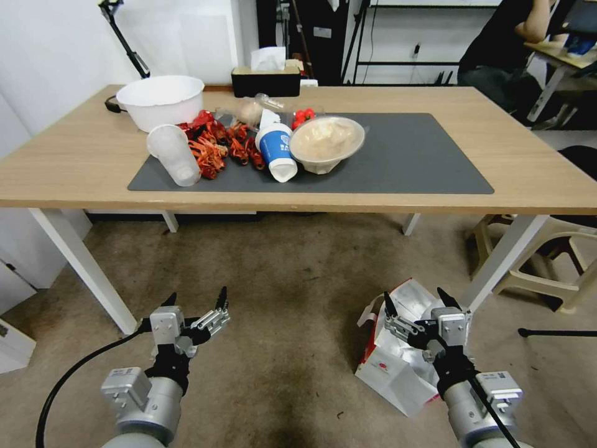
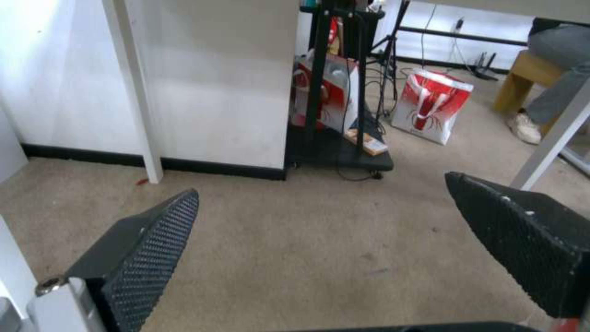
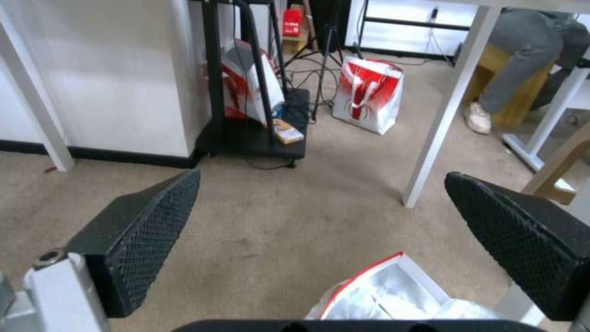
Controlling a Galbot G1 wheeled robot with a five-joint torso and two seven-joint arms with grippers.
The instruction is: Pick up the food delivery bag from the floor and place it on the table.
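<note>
Grey-brown floor (image 1: 292, 286), food delivery bag (image 1: 398, 367) under spread right hand (image 1: 415, 305), left hand (image 1: 196, 302) spread

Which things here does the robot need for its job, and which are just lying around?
Needed:
- food delivery bag, lying on the floor
- table
- right gripper, open, above the bag
- left gripper, open, over bare floor

Just lying around:
- white bowl
- red crayfish shells
- clear plastic cup
- tissue box
</note>
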